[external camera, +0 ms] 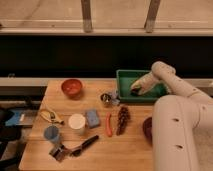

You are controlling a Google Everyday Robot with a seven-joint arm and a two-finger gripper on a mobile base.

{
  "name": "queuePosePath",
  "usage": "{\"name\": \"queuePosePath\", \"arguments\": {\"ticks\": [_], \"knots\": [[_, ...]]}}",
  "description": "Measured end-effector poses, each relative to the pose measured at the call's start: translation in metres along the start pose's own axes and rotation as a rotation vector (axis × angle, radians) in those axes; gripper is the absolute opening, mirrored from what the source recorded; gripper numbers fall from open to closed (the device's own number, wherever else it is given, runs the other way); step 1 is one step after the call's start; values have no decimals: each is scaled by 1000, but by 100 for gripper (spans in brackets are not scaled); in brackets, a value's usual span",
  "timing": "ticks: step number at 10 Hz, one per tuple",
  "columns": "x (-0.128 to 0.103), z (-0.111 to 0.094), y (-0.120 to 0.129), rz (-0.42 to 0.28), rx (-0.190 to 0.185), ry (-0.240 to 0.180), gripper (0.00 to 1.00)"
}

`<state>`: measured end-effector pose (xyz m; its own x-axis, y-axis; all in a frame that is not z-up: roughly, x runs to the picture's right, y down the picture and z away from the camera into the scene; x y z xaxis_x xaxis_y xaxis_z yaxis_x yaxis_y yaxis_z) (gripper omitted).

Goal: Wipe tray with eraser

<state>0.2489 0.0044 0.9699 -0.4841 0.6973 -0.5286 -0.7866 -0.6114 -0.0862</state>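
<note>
**Operator:** I've got the gripper (pixel 136 90) down inside the green tray (pixel 125 76), near its left half, low over the floor. The fingers are clenched on a small dark block, which I take to be the eraser (pixel 135 92); it shows as a blackish patch right at the tip, seemingly pressed against the tray bottom.

**Observer:** Why come in from the right like that?

**Operator:** The arm (pixel 165 80) reaches over the tray's right wall, so the forearm slopes down and left. I judge that keeps the eraser flat on the floor and lets me sweep it along the tray's length without catching the sloped sides.

**Observer:** Anything close by that worries you?

**Operator:** A small metal cup (pixel 105 97) sits just outside the tray's left wall. The bunch of grapes and the orange-red carrot-like piece (pixel 109 125) lie in front of the tray, well clear. The red bowl (pixel 72 87), white cup (pixel 77 123) and blue sponge (pixel 92 118) are further left.
</note>
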Motion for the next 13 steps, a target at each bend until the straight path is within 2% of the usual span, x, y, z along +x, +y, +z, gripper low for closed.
{"name": "queuePosePath", "arguments": {"ticks": [2,4,5,7,11,13], "knots": [[-1,-33,5,-12,-29,-49,0],[-5,-54,16,-33,-56,-95,0],[-8,-59,17,-35,-57,-106,0],[-14,-58,8,-18,-34,-119,0],[-36,-41,-39,71,46,-148,0],[-41,-39,-44,92,61,-153,0]]}}
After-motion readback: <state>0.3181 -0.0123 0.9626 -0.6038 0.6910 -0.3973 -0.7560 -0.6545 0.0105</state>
